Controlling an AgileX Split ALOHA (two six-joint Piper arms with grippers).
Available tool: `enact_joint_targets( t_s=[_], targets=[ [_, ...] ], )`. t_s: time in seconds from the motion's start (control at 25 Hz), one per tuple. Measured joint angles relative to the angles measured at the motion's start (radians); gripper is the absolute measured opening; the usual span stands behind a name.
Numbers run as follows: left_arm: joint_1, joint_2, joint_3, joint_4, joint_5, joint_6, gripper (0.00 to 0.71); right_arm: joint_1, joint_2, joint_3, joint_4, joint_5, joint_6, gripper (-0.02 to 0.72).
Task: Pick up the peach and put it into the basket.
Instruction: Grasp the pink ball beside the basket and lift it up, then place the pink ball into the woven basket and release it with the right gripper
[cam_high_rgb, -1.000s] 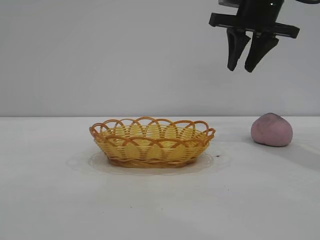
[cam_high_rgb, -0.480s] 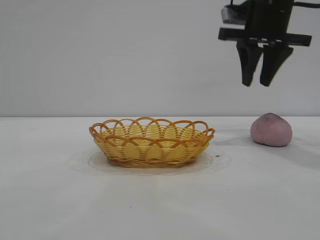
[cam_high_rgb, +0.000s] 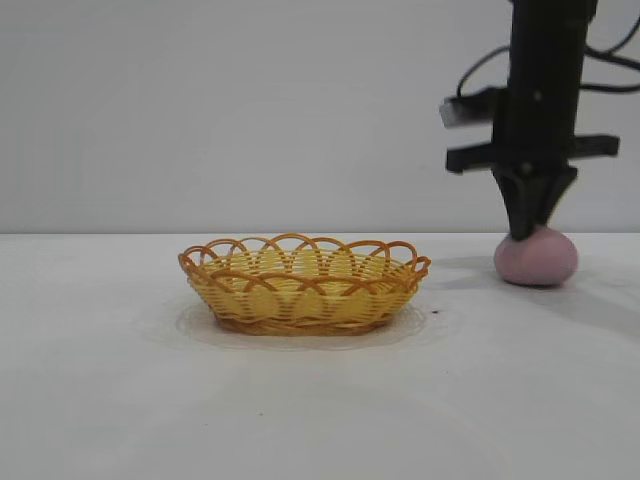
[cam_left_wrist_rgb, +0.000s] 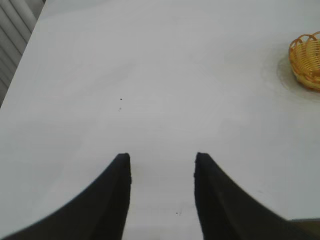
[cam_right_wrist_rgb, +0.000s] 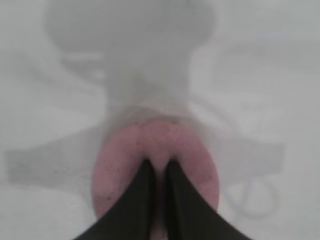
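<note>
The peach (cam_high_rgb: 545, 265) is a pinkish-mauve lump on the white table at the right. My right gripper (cam_high_rgb: 530, 234) hangs straight down over it, its fingers drawn together with only a narrow slit, the tips touching the peach's top. In the right wrist view the peach (cam_right_wrist_rgb: 117, 170) fills the space under the gripper (cam_right_wrist_rgb: 160, 162). The basket (cam_high_rgb: 300, 241), yellow weave with an orange-brown looped rim, stands empty at the table's middle, left of the peach. My left gripper (cam_left_wrist_rgb: 161, 157) is open over bare table, outside the exterior view; the basket (cam_left_wrist_rgb: 306, 56) shows far off in its view.
The white table (cam_high_rgb: 120, 380) runs wide around the basket. A black cable (cam_high_rgb: 480, 62) loops off the right arm above the peach. The table's edge and a ribbed wall (cam_left_wrist_rgb: 12, 35) show in the left wrist view.
My right gripper has come down and to the right from high above the table until its tips meet the peach's top. The peach has shifted slightly to the left. The basket has not moved.
</note>
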Motion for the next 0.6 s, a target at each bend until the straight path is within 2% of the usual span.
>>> enact_joint_targets(
  t_s=[0.08, 0.12, 0.2, 0.24, 0.36, 0.6],
  targets=[
    [0.0, 0.0, 0.0, 0.0, 0.0, 0.0, 0.085, 0.049, -0.077, 0.0, 0.085, 0.009, -0.047, 0.0],
    [0.0, 0.0, 0.0, 0.0, 0.0, 0.0, 0.069, 0.08, -0.115, 0.0, 0.13, 0.02, -0.067, 0.0],
    [0.0, 0.0, 0.0, 0.0, 0.0, 0.0, 0.085, 0.139, -0.162, -0.005, 0.187, 0.054, -0.1, 0.0],
    [0.0, 0.0, 0.0, 0.0, 0.0, 0.0, 0.043, 0.169, -0.17, -0.005, 0.202, 0.073, -0.109, 0.0],
    [0.0, 0.0, 0.0, 0.0, 0.0, 0.0, 0.059, 0.23, -0.147, -0.005, 0.214, 0.097, -0.123, 0.0],
    [0.0, 0.0, 0.0, 0.0, 0.0, 0.0, 0.059, 0.284, -0.046, -0.003, 0.224, 0.096, -0.125, 0.0]
  ],
)
